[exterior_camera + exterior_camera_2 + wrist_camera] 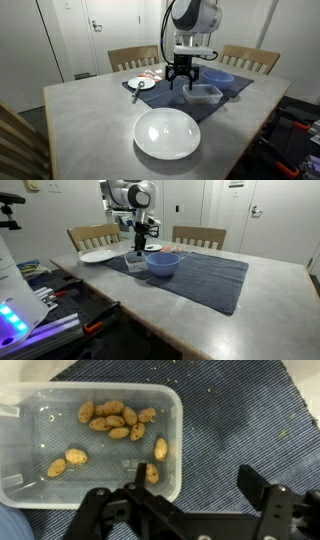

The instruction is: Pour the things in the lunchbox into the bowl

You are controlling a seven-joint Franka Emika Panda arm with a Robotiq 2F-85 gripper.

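Gripper, jaws spread wide and grasping nothing, hangs over one edge of the lunchbox. Small tan pieces lie inside it. The lunchbox rests on a dark cloth, beside the bowl.

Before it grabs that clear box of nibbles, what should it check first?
1. Gripper open: ok, the jaws stand wide apart in the wrist view.
2. Lunchbox upright on the mat, no lid on it: ok.
3. Pieces all inside the lunchbox: ok.
4. A lunchbox wall between the jaws: looks ok. One finger is over the inside, the other beyond the wall.
5. Bowl upright beside the lunchbox: ok.
6. Gripper low enough to pinch the wall: cannot tell.
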